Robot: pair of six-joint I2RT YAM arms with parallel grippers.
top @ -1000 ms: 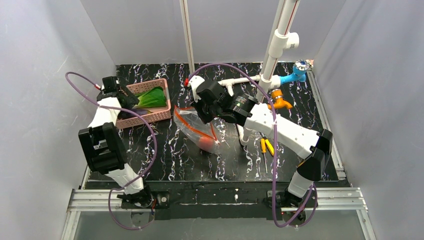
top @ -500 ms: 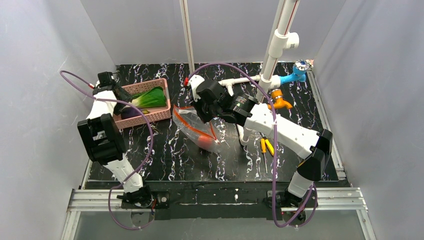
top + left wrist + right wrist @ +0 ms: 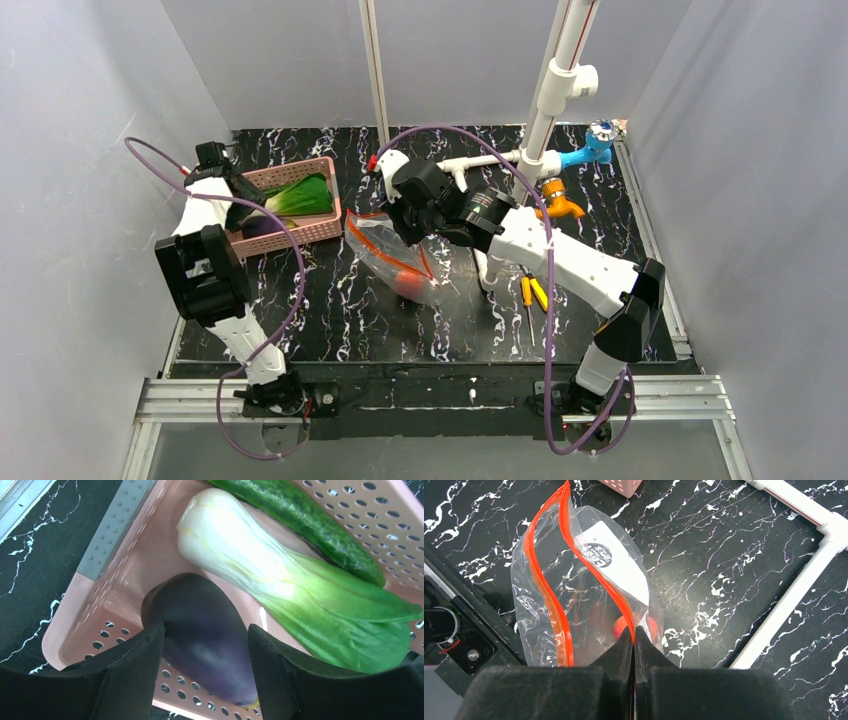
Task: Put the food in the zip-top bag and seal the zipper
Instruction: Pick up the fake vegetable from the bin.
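Observation:
The pink basket [image 3: 318, 229] holds the bok choy [image 3: 298, 197], the cucumber [image 3: 310, 522] and the dark purple eggplant [image 3: 257, 226]. My left gripper [image 3: 243, 212] is open and at about the height of the basket's rim. In the left wrist view its jaws straddle the eggplant [image 3: 205, 650], beside the bok choy [image 3: 280, 575]. My right gripper [image 3: 412, 235] is shut on the red-orange zipper [image 3: 546, 595] of the clear zip-top bag [image 3: 589, 595] and holds its mouth open. The tomato [image 3: 620, 627] lies inside the bag.
A white pipe frame [image 3: 545, 110] with a blue fitting [image 3: 590, 145] and an orange valve [image 3: 556, 200] stands at the back right. Yellow-handled tools [image 3: 533, 290] lie right of the bag. A pipe [image 3: 784, 605] runs along the table near the bag.
My left arm has shifted slightly left, with the gripper still at the basket's left end, over the eggplant. The right arm and the bag have not moved.

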